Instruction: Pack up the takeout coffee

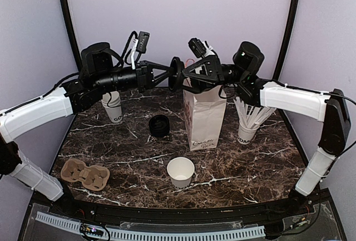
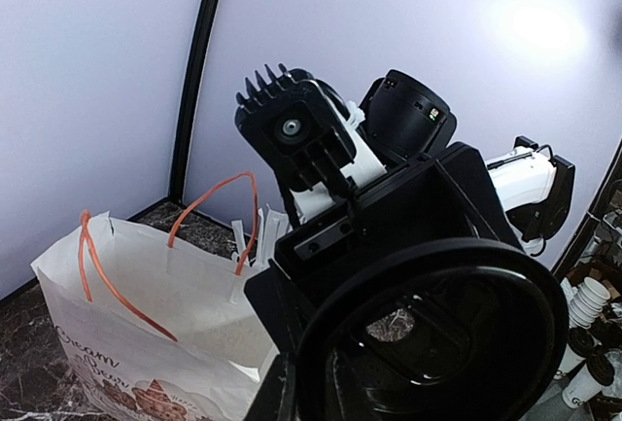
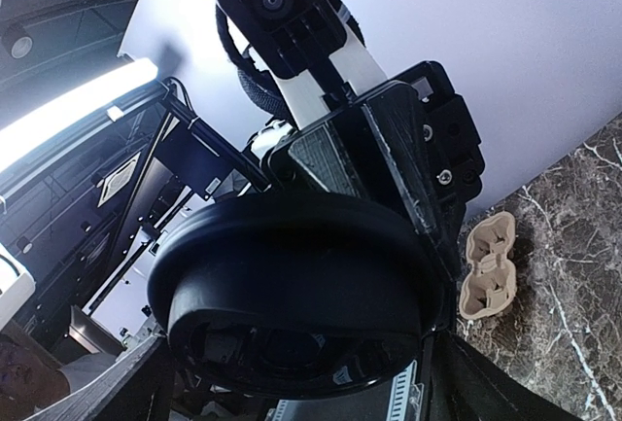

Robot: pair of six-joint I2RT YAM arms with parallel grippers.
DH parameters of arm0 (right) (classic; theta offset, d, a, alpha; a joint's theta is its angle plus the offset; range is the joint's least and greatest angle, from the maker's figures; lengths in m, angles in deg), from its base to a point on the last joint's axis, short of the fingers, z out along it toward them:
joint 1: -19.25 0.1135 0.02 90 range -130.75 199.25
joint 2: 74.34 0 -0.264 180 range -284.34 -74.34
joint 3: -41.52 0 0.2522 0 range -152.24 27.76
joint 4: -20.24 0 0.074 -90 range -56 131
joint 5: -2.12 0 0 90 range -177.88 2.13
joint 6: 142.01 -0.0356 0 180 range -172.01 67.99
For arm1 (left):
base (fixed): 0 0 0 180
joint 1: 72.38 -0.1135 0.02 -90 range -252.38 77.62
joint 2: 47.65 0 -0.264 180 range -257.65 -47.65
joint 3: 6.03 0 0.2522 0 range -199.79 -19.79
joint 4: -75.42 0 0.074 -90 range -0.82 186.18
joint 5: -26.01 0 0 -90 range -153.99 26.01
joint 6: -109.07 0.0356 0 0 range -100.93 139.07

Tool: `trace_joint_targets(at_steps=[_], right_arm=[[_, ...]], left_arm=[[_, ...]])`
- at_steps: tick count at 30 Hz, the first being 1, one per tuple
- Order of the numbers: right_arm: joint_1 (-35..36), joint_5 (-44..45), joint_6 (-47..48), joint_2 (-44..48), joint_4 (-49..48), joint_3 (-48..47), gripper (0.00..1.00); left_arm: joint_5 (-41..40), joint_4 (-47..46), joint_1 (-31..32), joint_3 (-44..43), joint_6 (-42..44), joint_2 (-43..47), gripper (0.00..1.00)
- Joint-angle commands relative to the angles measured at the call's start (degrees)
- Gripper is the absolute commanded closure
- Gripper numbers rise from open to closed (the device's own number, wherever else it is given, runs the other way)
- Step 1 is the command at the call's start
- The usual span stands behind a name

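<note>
Takeout coffee cup (image 1: 181, 171): small, white paper, dark lettering low on side, mouth open. Stands on marble surface (image 1: 250, 163) at front centre, just before paper bag (image 1: 204, 116). Black lid (image 1: 177, 74) in air by bag's upper left corner. Left claw (image 1: 171, 74) nearly pressed together, pinching lid rim. Right claw (image 1: 184, 75) spread wide, fingers flanking lid; contact unclear. Cup upright, long axis vertical, mouth up. Lid on edge, flat faces toward arms.
</note>
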Motion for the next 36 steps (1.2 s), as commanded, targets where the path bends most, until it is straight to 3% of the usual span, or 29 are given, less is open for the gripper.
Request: trace_joint_targets(at_steps=[1,5,10,14,20,28,33,36], right_arm=[[0.53,0.27,0.4,-0.17,-1.48,-1.35,0.09],[0.55,0.05,2.39,-0.19,-0.06,-1.35,0.13],[0.57,-0.14,7.16,0.65,4.48,-1.15,0.16],[0.57,0.3,14.52,2.02,11.58,-1.26,0.18],[0.57,0.92,17.58,1.14,14.72,-1.38,0.25],[0.53,1.85,23.38,-1.58,21.53,-4.17,0.3],[0.53,4.92,36.41,-1.12,36.42,-7.93,0.3],[0.57,8.76,47.9,0.77,48.15,-10.43,0.29]], left_arm=[[-0.53,0.08,0.4,0.48,1.17,0.73,0.9],[-0.65,0.75,0.5,0.57,1.45,0.89,0.86],[-2.3,2.57,0.56,1.4,2.57,2.44,0.64],[-4.59,6.03,0.5,2.72,4.52,5.52,0.58],[-7.51,5.94,0.55,6.58,5.22,8.94,0.55],[-7.01,5.16,0.54,6.69,3.91,5.66,0.55],[-18.23,13.92,0.49,3.53,4.63,4.41,0.56],[-27.48,25.82,0.52,0.95,3.22,4.67,0.56]])
